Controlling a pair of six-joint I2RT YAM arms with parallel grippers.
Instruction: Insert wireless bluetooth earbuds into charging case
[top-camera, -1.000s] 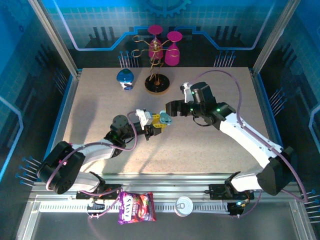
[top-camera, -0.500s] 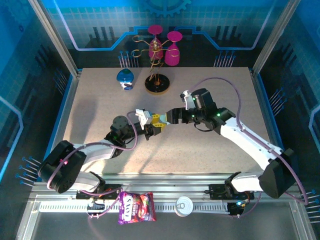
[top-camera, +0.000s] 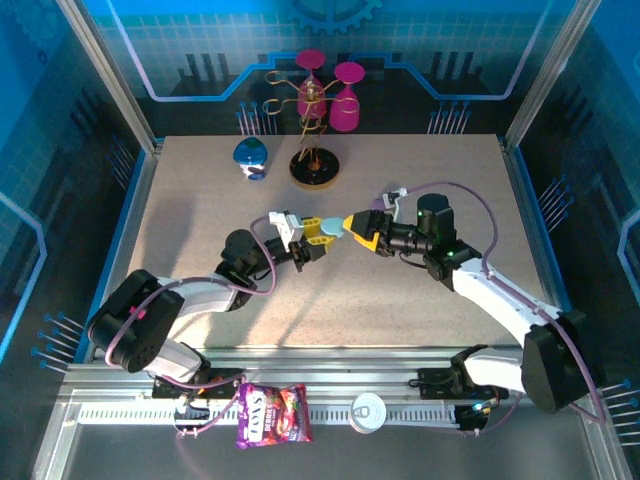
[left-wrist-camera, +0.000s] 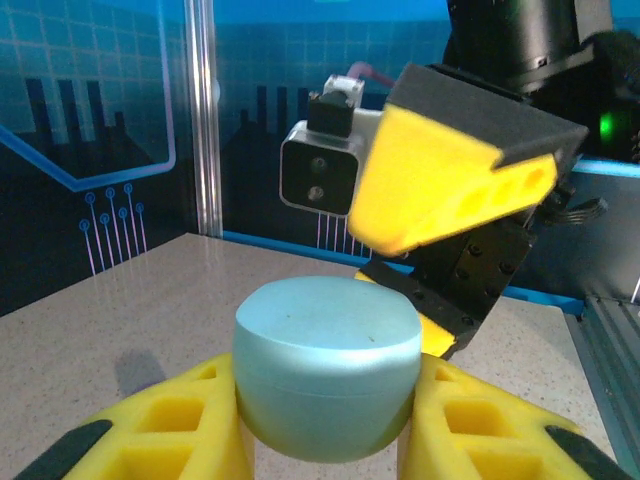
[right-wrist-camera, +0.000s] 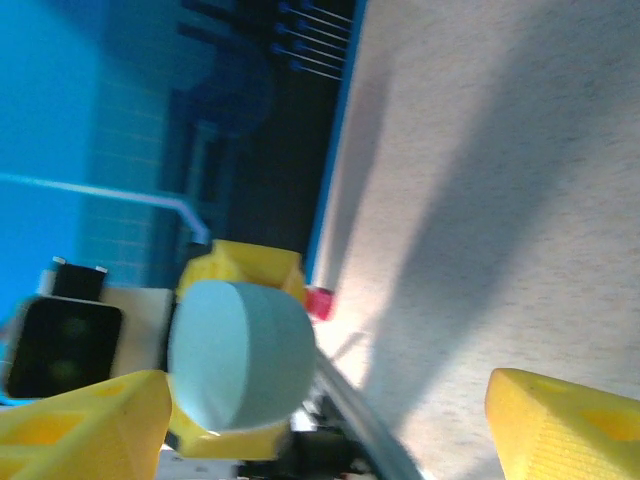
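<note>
Pale blue case (top-camera: 333, 233): smooth, matte, pebble-round, with one flat face and a fine seam running round the body. Closed along that seam, so cannot tell what lies inside. From the left wrist (left-wrist-camera: 325, 370), a squat rounded drum, flat face up, with a few tiny specks on it. From the right wrist (right-wrist-camera: 240, 350), blurred and turned partly on edge.

Held off the table (top-camera: 200, 280) at its centre, pinched by the sides in the left gripper (top-camera: 322, 236), reaching in from 7 o'clock. Jaws clamped on the case, a yellow finger (left-wrist-camera: 150, 430) on either side, the body bulging out above them.

Right gripper (top-camera: 356, 230) in from 4 o'clock, just at the 3 o'clock side of the case. Jaws wide apart. From the left wrist, one yellow finger above and behind the case, the other low behind it. Cannot tell whether either touches the case.

At 12 o'clock on the table, a gold wire rack (top-camera: 315, 160) on a dark round base, with two pink glasses (top-camera: 346, 112) hung on it, feet up. At 11 o'clock, a small blue and white thing (top-camera: 250, 155), too small to tell what.

Past the 6 o'clock edge, on the metal rail (top-camera: 130, 412), a purple candy bag (top-camera: 272, 415) lying flat. Just at its 3 o'clock side, a silver can (top-camera: 368, 410), lid face up.
</note>
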